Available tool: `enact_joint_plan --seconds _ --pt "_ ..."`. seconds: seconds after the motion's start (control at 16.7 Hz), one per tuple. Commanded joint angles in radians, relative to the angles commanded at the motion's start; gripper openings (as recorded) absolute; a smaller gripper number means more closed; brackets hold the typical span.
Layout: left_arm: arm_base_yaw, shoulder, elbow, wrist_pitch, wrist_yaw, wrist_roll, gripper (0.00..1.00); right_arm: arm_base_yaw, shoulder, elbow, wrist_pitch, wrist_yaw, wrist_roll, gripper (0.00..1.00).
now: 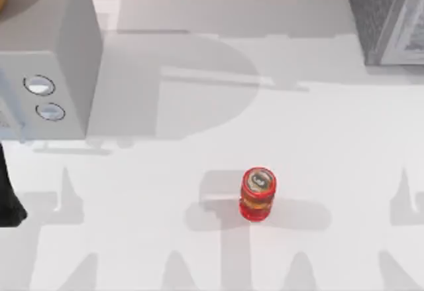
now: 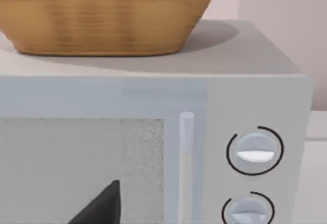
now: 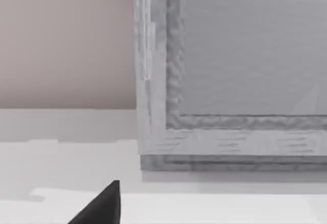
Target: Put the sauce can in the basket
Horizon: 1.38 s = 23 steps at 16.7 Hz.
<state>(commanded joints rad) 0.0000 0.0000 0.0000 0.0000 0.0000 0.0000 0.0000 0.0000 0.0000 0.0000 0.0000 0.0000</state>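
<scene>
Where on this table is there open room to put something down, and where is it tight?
The widest bare stretch of table lies between the microwave at the left and the grey box at the far right corner. The near strip either side of the sauce can is also free. It is tight on the microwave's top, where the basket takes most of the room.

Sauce can stands upright alone mid-table, open white table on every side, so access is free from above and all around. Microwave blocks the far left, wicker basket sitting on its top with open space above. Grey cabinet blocks the far right corner.
</scene>
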Motion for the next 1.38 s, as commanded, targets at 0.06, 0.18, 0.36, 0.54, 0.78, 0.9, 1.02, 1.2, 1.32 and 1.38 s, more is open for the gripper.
enact_joint_plan --seconds 0.06,0.18,0.36,0.54,0.78,0.9,1.02,1.2,1.32,1.38 --pt "0.0 0.0 0.0 0.0 0.0 0.0 1.0 0.0 0.0 0.0 0.0 0.0 0.0 1.0" --pt "-0.003 0.01 0.005 0.01 0.005 0.002 1.0 0.0 0.0 0.0 0.0 0.0 0.0 1.0" --pt "-0.034 0.103 0.054 0.101 0.05 0.018 1.0 0.0 0.0 0.0 0.0 0.0 0.0 1.0" --pt "-0.082 0.29 0.131 0.275 0.132 0.043 1.0 0.0 0.0 0.0 0.0 0.0 0.0 1.0" --pt "-0.158 0.684 0.234 0.576 0.275 0.083 1.0 0.0 0.0 0.0 0.0 0.0 0.0 1.0" --pt "-0.197 0.933 0.283 0.726 0.353 0.103 1.0 0.0 0.0 0.0 0.0 0.0 0.0 1.0" --pt "-0.235 1.193 0.327 0.871 0.438 0.123 1.0 0.0 0.0 0.0 0.0 0.0 0.0 1.0" --pt "-0.288 1.564 0.383 1.079 0.572 0.148 1.0 0.0 0.0 0.0 0.0 0.0 0.0 1.0" --pt "-0.32 1.78 0.414 1.208 0.665 0.163 1.0 0.0 0.0 0.0 0.0 0.0 0.0 1.0" --pt "-0.334 1.876 0.43 1.268 0.711 0.17 1.0 0.0 0.0 0.0 0.0 0.0 0.0 1.0"
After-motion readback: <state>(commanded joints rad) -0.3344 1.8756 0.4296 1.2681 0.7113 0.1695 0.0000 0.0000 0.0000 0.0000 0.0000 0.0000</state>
